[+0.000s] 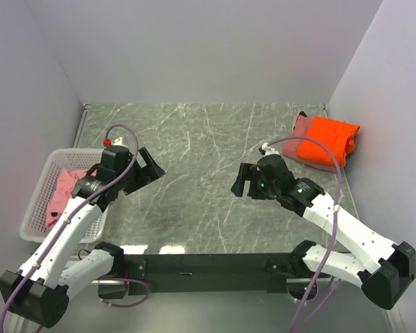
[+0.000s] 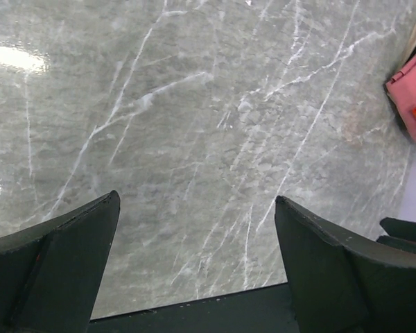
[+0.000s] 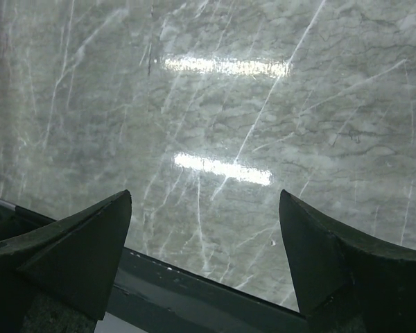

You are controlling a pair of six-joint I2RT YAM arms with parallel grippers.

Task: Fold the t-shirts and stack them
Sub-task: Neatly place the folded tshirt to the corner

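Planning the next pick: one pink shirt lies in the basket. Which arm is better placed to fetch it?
Left. The left claw, open, hangs beside the basket holding the pink shirt; the right claw is across the table.

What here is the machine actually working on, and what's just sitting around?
Part of the job:
- orange t-shirt, folded, on top of the salmon-pink t-shirt
- lighter pink t-shirt, crumpled in the basket
- left claw and right claw, both open and empty

Just there:
- white plastic basket
- marble table
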